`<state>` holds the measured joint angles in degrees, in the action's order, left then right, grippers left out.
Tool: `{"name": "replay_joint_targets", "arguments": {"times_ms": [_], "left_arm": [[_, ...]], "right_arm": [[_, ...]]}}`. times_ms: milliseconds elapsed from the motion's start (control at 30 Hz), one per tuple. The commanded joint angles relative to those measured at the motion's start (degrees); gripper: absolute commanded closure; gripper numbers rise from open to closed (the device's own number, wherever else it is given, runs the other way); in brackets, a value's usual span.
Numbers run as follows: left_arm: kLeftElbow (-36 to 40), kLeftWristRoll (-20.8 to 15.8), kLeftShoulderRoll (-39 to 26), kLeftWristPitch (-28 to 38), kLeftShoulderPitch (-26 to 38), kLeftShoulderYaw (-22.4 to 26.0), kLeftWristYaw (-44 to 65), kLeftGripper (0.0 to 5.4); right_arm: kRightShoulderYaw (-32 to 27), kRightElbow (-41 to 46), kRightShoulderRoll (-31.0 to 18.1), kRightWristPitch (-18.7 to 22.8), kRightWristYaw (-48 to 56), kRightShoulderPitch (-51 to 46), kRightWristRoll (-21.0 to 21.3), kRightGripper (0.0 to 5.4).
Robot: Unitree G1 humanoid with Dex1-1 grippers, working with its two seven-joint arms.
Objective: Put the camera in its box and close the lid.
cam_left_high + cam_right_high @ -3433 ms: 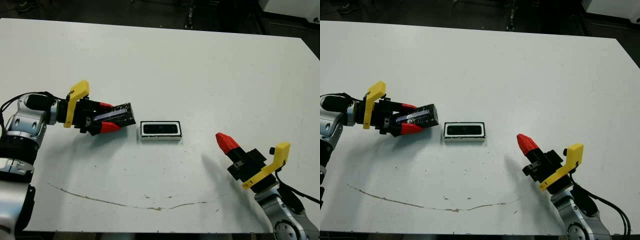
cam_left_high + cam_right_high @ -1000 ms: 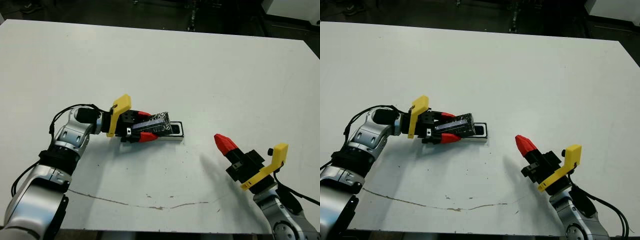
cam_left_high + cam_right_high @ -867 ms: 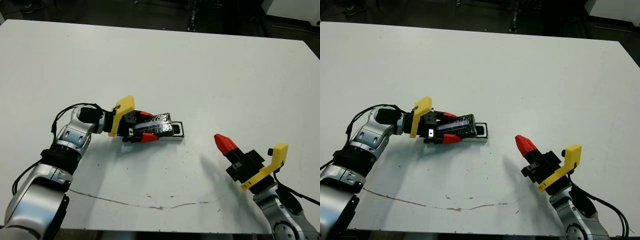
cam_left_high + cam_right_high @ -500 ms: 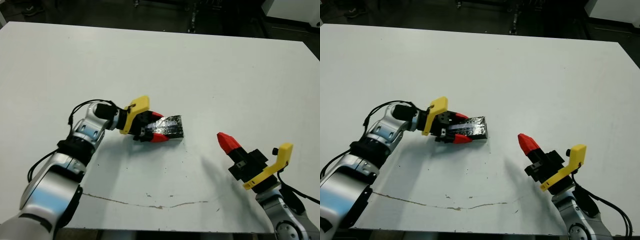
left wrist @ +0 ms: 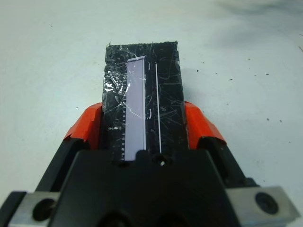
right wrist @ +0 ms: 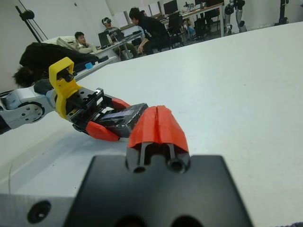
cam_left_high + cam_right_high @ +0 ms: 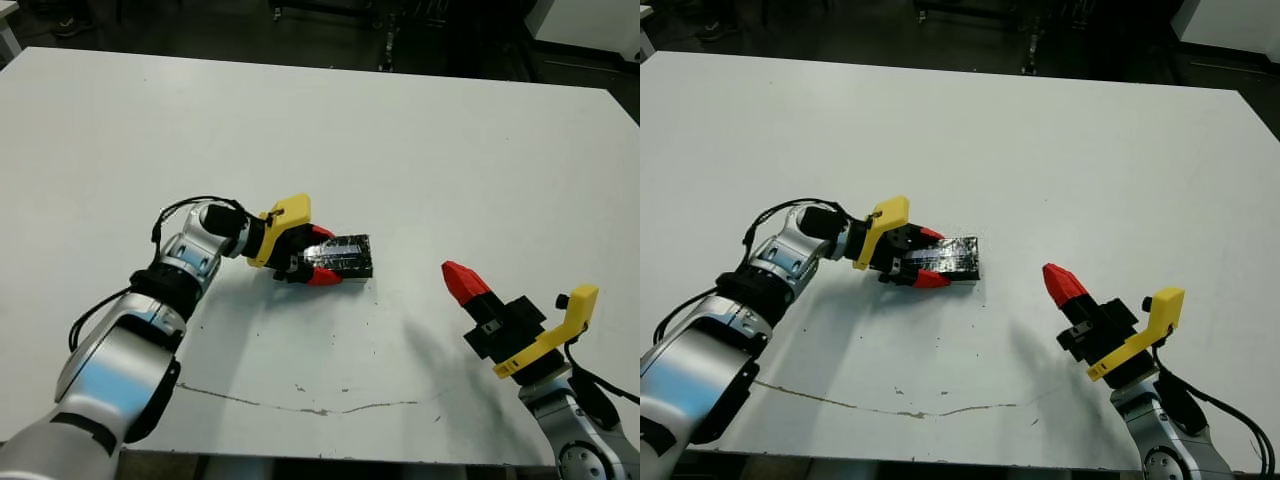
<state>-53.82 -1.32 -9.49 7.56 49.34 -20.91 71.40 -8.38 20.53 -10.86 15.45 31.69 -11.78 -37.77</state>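
One flat glossy black crinkly lid (image 5: 142, 106), pale strip along it, clamped between left fingers (image 7: 322, 257); box beneath hidden. Right fingers (image 6: 157, 126) pressed together, empty.

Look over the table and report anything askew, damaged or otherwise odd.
Little stands out. The lid, gripped by the left hand, sits over the box, which is hidden beneath it; whether it sits square cannot be told. A thin brown streak marks the table near its front edge. The right hand is shut and idle.
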Motion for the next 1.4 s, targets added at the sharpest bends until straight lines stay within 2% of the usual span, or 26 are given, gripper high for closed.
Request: {"name": "replay_joint_targets", "arguments": {"times_ms": [33,100,167,267,567,933,1033,1400], "left_arm": [[-1.2,4.8,4.9,-3.8,-4.3,-4.2,-2.8,2.24],[-0.5,5.6,4.7,-3.8,-4.2,-4.6,-3.7,1.86],[-0.1,7.2,4.3,-0.2,-4.5,-5.1,-5.3,1.65],[0.1,9.5,3.8,0.9,-4.5,-5.9,-8.1,1.25],[1.4,10.0,3.2,0.2,-5.2,-6.2,-9.7,0.02],[2.4,8.8,1.1,0.4,-6.7,-5.2,-9.0,0.02],[5.3,7.9,-0.8,-0.5,-8.3,-4.5,-8.4,0.02],[16.4,0.9,-11.9,-5.3,-14.6,1.3,-4.0,0.02]], "right_arm": [[-0.5,0.4,-0.8,0.4,0.0,-0.3,-0.6,5.40],[-0.5,0.6,-0.8,0.5,-0.4,-0.3,-0.5,5.40],[-0.3,0.5,-0.7,0.1,-0.4,-0.3,-0.3,5.40],[-0.1,0.6,-0.8,-0.1,-0.2,-0.4,0.0,5.40],[0.1,0.2,-0.9,-0.5,0.6,-0.3,0.0,5.40],[0.3,0.2,-0.9,-0.1,0.5,-0.6,0.0,5.40],[0.3,0.2,-0.8,-0.2,0.2,-0.7,0.3,5.40],[0.5,0.4,-0.9,0.1,0.2,-0.6,0.6,5.40]]}}
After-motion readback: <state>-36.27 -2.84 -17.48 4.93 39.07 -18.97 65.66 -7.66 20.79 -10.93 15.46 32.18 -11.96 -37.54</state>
